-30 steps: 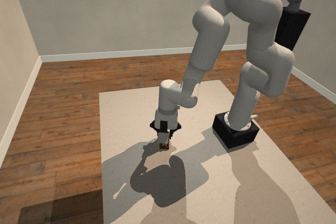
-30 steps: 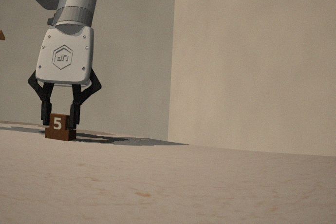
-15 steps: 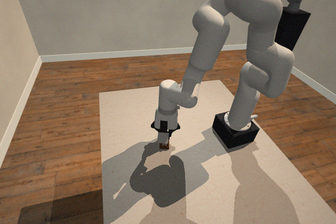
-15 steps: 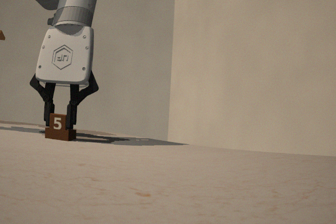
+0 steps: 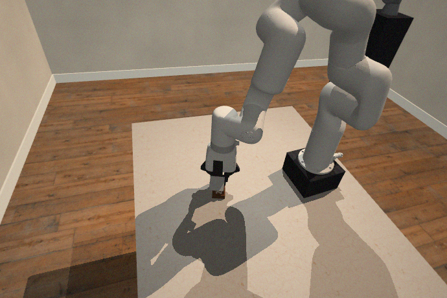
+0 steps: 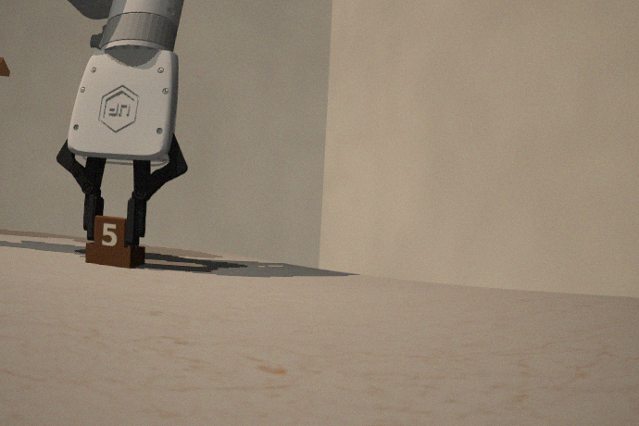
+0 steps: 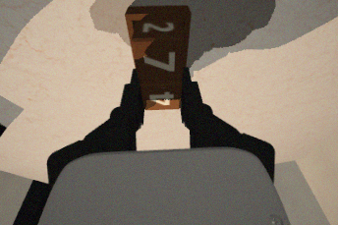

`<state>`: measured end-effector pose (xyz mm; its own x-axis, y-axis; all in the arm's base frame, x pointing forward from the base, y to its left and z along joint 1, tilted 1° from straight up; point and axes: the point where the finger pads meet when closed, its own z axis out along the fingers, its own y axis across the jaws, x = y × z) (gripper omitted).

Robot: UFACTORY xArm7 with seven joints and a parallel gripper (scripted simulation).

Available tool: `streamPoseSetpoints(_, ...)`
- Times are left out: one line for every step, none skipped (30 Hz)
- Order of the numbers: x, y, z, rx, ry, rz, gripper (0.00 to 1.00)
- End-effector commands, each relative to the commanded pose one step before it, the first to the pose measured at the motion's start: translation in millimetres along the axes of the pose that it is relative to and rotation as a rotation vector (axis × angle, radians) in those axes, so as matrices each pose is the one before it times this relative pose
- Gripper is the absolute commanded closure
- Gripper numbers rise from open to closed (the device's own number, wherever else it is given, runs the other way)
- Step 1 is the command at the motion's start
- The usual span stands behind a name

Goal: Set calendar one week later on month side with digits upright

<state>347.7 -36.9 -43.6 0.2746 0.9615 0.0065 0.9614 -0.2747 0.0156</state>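
The brown calendar [image 5: 218, 195] stands on the pale table. In the exterior view I see it end-on: a cube [image 6: 108, 235] with a white 5 on its end face sits in the low tray [image 6: 114, 256]. In the wrist view two cube tops run away from me, the nearer cube [image 7: 159, 62] showing 7 and the farther cube [image 7: 157, 27] showing 2. My gripper [image 5: 218, 190] [image 6: 110, 233] [image 7: 161, 80] points straight down. Its black fingers press both sides of the nearer cube, which rests in the tray. The side with the month's name is hidden.
The arm's black base [image 5: 312, 175] stands on the table to the right of the calendar. A dark box [image 5: 388, 36] hangs at the back right. A small brown corner [image 6: 2, 68] shows at the left edge of the exterior view. Wooden floor surrounds the table.
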Motion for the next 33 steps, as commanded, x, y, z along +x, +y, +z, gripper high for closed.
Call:
streamPoseSetpoints(0.27,1.21,-0.73,-0.00284,0.00079,0.00015,0.71)
streamPoseSetpoints(0.00,0.00,0.00,0.00000,0.00000,0.00000,0.71)
streamPoseSetpoints(0.00,0.00,0.00,0.00000,0.00000,0.00000,0.71)
streamPoseSetpoints(0.00,0.00,0.00,0.00000,0.00000,0.00000,0.71)
streamPoseSetpoints(0.00,0.00,0.00,0.00000,0.00000,0.00000,0.71)
streamPoseSetpoints(0.00,0.00,0.00,0.00000,0.00000,0.00000,0.71)
streamPoseSetpoints(0.00,0.00,0.00,0.00000,0.00000,0.00000,0.71)
streamPoseSetpoints(0.00,0.00,0.00,0.00000,0.00000,0.00000,0.71)
streamPoseSetpoints(0.00,0.00,0.00,0.00000,0.00000,0.00000,0.71)
streamPoseSetpoints(0.00,0.00,0.00,0.00000,0.00000,0.00000,0.71)
streamPoseSetpoints(0.00,0.00,0.00,0.00000,0.00000,0.00000,0.71)
streamPoseSetpoints(0.00,0.00,-0.07,0.00000,0.00000,0.00000,0.71)
streamPoseSetpoints(0.00,0.01,-0.47,-0.00001,-0.00001,-0.00001,0.71)
streamPoseSetpoints(0.00,0.00,0.00,0.00000,0.00000,0.00000,0.71)
streamPoseSetpoints(0.00,0.00,0.00,0.00000,0.00000,0.00000,0.71)
streamPoseSetpoints(0.00,0.01,-1.16,-0.00001,-0.00002,-0.00001,0.71)
streamPoseSetpoints(0.00,0.00,-2.05,0.00000,0.00000,0.00000,0.71)
streamPoseSetpoints(0.00,0.00,-3.06,0.00000,0.00000,0.00000,0.71)
streamPoseSetpoints(0.00,-0.01,-4.12,0.00001,0.00001,0.00001,0.71)
streamPoseSetpoints(0.00,0.00,-5.14,0.00000,0.00000,0.00000,0.71)
streamPoseSetpoints(0.00,0.01,-5.77,0.00000,0.00001,-0.00001,0.71)
streamPoseSetpoints(0.00,0.00,-6.11,0.00000,0.00001,0.00000,0.71)
streamPoseSetpoints(0.00,-0.01,-6.37,0.00001,0.00000,0.00001,0.71)
streamPoseSetpoints(0.00,0.00,-6.57,0.00000,0.00001,0.00000,0.71)
streamPoseSetpoints(0.01,0.00,-6.78,0.00000,0.00002,-0.00001,0.71)
streamPoseSetpoints(-0.01,-0.01,-6.97,0.00000,-0.00003,0.00001,0.71)
streamPoseSetpoints(0.02,0.01,-7.26,0.00001,0.00004,-0.00001,0.71)
streamPoseSetpoints(-0.01,-0.01,-7.45,-0.00001,-0.00003,0.00001,0.71)
streamPoseSetpoints(0.01,0.00,-7.15,0.00001,0.00002,-0.00001,0.71)
streamPoseSetpoints(0.00,0.00,-6.44,0.00000,0.00001,0.00000,0.71)
streamPoseSetpoints(0.00,0.00,0.00,0.00000,0.00000,0.00000,0.71)
streamPoseSetpoints(0.00,0.00,0.00,0.00000,0.00000,0.00000,0.71)
streamPoseSetpoints(0.00,0.00,-5.48,0.00000,-0.00001,0.00000,0.71)
